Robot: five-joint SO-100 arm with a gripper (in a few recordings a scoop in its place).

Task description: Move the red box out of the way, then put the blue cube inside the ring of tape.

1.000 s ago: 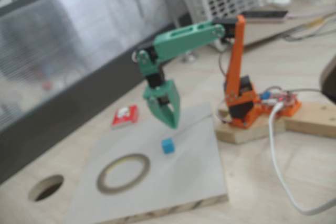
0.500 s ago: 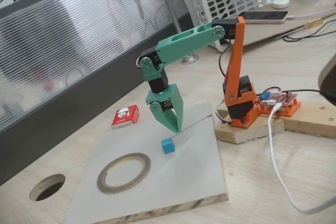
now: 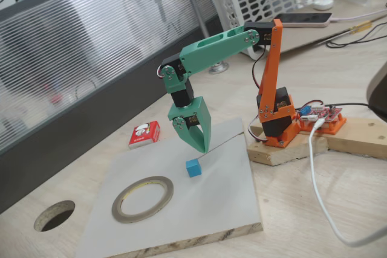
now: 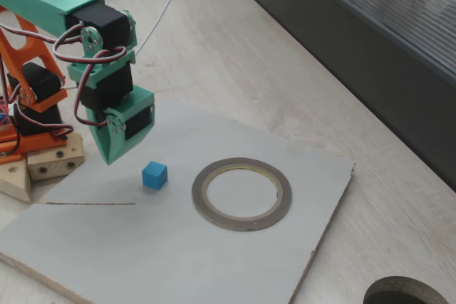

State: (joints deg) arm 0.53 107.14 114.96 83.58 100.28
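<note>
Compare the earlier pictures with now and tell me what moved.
Almost nothing. From the blurred earliest picture the gripper seems to have settled very slightly, hanging just above the blue cube without touching it. The cube, the ring of tape and the red box, off the grey board, lie where they were.

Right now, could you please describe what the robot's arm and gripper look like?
The arm has an orange base and upright link, then a green slotted forearm. Black servos sit at the joints, with thin red and white wires looped alongside. The gripper is green, tapering to a point.
</note>
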